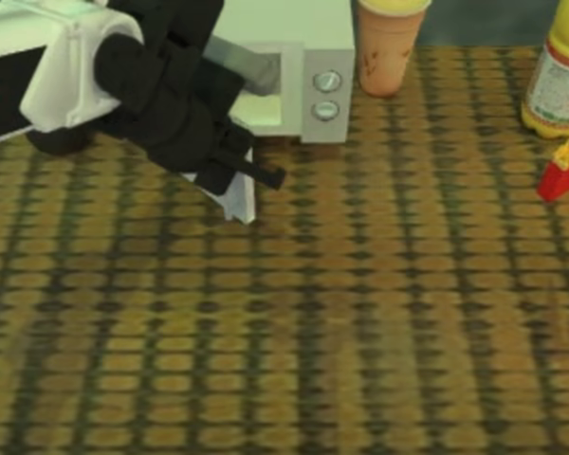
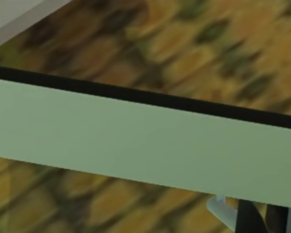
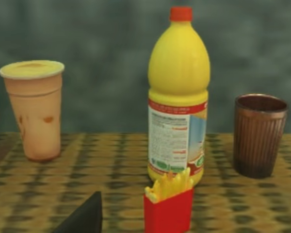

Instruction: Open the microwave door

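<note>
The microwave [image 1: 308,38] stands at the table's back, left of centre, with two silver knobs [image 1: 326,95] on its front. Its cavity [image 1: 266,100] shows because the microwave door [image 1: 239,196] is swung out toward the front. My left gripper [image 1: 256,172] reaches down from the left and is shut on the door's free edge. In the left wrist view the door [image 2: 136,141] fills the frame as a pale green band, with its small grey handle [image 2: 222,211] beside a black finger [image 2: 252,221]. My right arm is outside the top view; only one black fingertip [image 3: 87,216] shows, nothing held.
A tan cup [image 1: 389,47] with a yellow lid stands right of the microwave. A yellow bottle [image 1: 559,81] and a red box of fries [image 1: 564,171] sit at the far right. A brown cup [image 3: 259,136] stands beyond them.
</note>
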Motion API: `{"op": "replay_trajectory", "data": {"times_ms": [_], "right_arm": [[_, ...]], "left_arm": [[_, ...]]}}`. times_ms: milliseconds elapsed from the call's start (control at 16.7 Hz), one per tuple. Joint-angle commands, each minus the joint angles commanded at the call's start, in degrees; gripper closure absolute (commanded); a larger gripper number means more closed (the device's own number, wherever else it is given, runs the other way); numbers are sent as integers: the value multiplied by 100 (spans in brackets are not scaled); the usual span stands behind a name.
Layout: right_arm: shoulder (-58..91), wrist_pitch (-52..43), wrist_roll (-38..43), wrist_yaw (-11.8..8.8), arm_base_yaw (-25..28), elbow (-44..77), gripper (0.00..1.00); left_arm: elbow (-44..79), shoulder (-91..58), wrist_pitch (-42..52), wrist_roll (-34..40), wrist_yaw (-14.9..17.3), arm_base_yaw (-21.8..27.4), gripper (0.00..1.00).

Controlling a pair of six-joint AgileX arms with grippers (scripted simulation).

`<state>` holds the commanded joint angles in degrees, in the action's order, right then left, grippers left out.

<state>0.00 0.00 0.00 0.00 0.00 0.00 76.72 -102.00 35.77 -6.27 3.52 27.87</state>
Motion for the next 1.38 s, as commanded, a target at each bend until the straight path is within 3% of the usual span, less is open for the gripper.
{"op": "replay_trajectory", "data": {"times_ms": [1380], "right_arm": [[0,0,0,0,0,0,0]], "left_arm": [[-72,137,-51,-186,110,-72,100]]}}
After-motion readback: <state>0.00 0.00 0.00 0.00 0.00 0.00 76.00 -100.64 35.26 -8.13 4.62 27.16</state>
